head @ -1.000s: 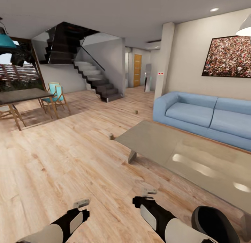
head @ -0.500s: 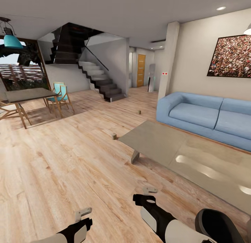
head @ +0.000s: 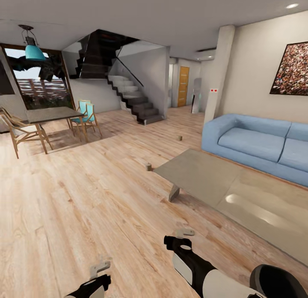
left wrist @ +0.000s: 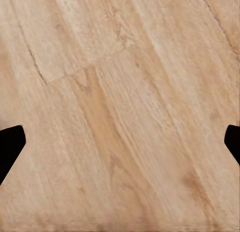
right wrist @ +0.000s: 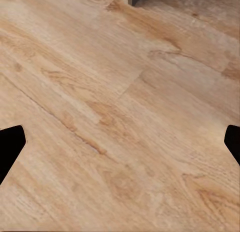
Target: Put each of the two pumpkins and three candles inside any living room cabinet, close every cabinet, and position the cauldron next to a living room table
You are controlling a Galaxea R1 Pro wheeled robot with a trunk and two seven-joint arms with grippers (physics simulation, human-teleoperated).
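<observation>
Candles, two short olive-brown wax cylinders, stand on the pale wooden plank floor [head: 85,212]: one [head: 148,166] just beside the corner of the low grey coffee table [head: 201,176], another [head: 180,138] farther off near the light blue sofa [head: 256,144]. Left gripper [head: 99,269] and right gripper [head: 185,232] hang spread wide, empty, above bare boards.
</observation>
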